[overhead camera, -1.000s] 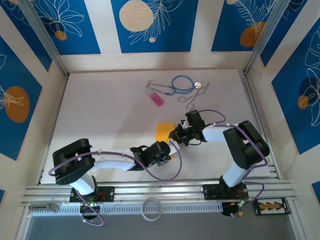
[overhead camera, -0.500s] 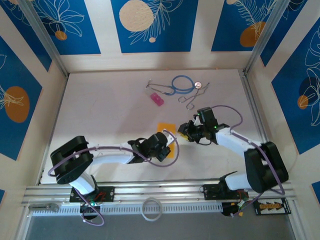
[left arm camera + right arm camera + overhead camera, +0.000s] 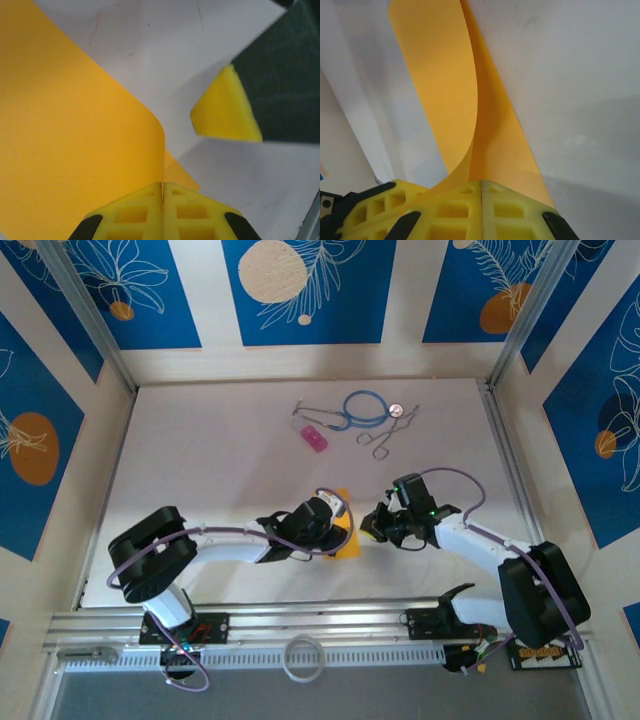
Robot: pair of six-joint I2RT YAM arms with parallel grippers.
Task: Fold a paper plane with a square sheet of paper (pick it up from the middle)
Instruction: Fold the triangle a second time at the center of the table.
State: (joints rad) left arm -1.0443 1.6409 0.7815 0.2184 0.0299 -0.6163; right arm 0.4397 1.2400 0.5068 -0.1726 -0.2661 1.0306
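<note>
The square sheet of paper (image 3: 347,539) is orange-yellow and lies near the table's front middle, mostly covered by my left gripper (image 3: 338,525). In the left wrist view the sheet (image 3: 75,125) curls up off its lower layer. The left gripper (image 3: 162,186) is shut, with the sheet's edge pinched in the seam. My right gripper (image 3: 370,530) sits just right of the sheet, its fingertip (image 3: 225,107) a little apart from the curled edge. In the right wrist view that gripper (image 3: 481,183) is shut. The folded sheet (image 3: 445,90) rises beyond its tips, with no paper in the seam.
At the back of the table lie a small pink block (image 3: 315,438), a blue looped stethoscope and metal forceps (image 3: 382,436). A white ring (image 3: 303,657) rests on the front rail. Patterned walls close in three sides.
The left gripper has stayed at the sheet, which lay flat and now curls up. The right arm swung out to the right, and stayed beside the sheet.
</note>
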